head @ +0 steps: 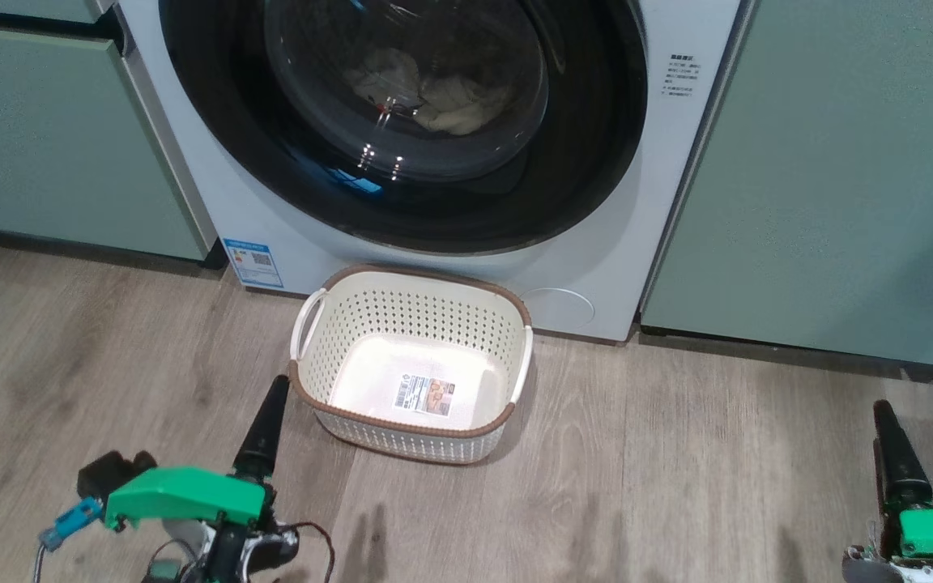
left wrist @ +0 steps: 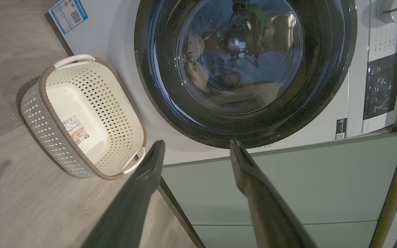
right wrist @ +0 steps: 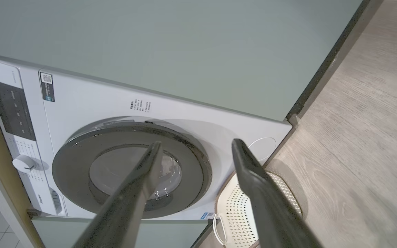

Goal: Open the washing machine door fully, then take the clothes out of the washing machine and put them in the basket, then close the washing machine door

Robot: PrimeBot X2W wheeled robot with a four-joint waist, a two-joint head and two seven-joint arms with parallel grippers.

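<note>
- The washing machine door (head: 434, 194) sits slightly ajar; the opening step is not yet done.
- The clothes (head: 454, 109) lie in a pale heap inside the drum, seen through the glass bowl.
- The basket (head: 402, 320) stands empty on the floor (head: 677, 453), just below the door and close against the machine front. I judge it is placed there so that garments need only a short carry.
- The left gripper (left wrist: 196, 143) has its fingers spread wide with nothing between them, and hangs low near the basket's corner.
- The right gripper (right wrist: 196, 143) is likewise spread and empty, well clear of the machine.
- The floor is grey-brown wood-grain plank, level and dry-looking.
- Sage-green cabinet panels (head: 839, 178) flank the machine on both sides.
</note>
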